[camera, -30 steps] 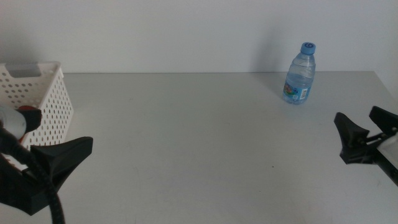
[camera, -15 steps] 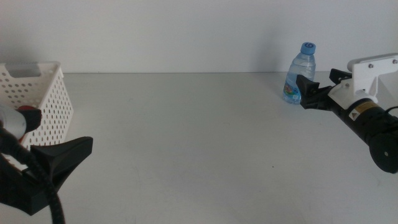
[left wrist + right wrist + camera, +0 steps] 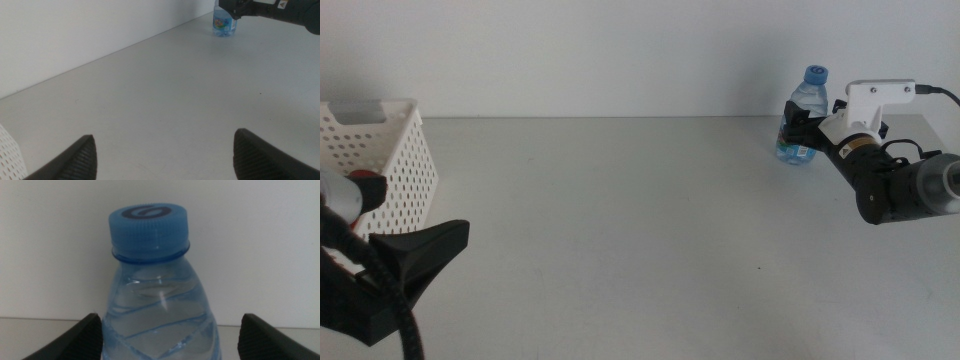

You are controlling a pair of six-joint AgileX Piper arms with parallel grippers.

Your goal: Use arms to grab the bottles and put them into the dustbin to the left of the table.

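The clear water bottle (image 3: 804, 112) with a blue cap stands upright at the far right of the table (image 3: 620, 220). My right gripper (image 3: 807, 130) is open, with one jaw on either side of the bottle at label height. In the right wrist view the bottle (image 3: 155, 300) fills the space between the open jaws of this gripper (image 3: 171, 324). My left gripper (image 3: 405, 265) waits high at the front left, open and empty (image 3: 165, 160), beside the white perforated dustbin (image 3: 380, 150). The red can and the yellow tea bottle are out of view.
The white wall runs along the table's far edge, just behind the bottle. The right arm's white housing (image 3: 880, 98) sits right of the bottle. A corner of the dustbin (image 3: 7, 152) shows in the left wrist view.
The right arm has moved from the front right edge down and back to the water bottle, and its open jaws now stand around it. The left arm has not moved.
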